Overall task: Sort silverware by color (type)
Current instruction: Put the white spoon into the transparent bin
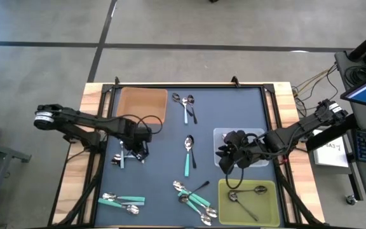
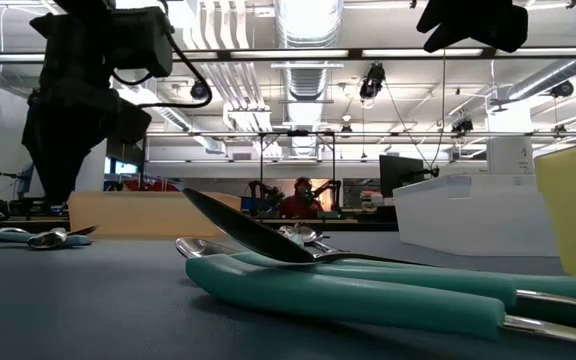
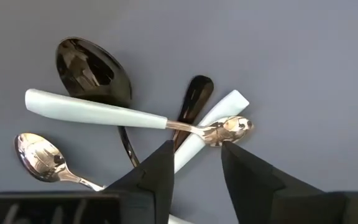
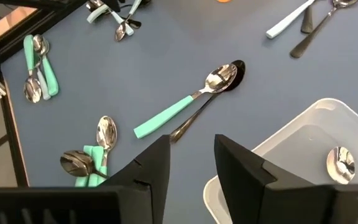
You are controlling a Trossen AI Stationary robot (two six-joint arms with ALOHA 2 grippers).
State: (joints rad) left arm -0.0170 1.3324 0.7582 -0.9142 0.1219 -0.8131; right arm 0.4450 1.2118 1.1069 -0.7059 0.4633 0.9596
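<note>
The light blue spoon lies at nine o'clock on the counter, crossed over a dark spoon. It looks light, stiff and slippery, so its flat handle is the likely place to pinch. The left claw hovers just above, jaws narrowly apart, empty. The right claw, also apart and empty, hangs by the clear bin at three o'clock.
</note>
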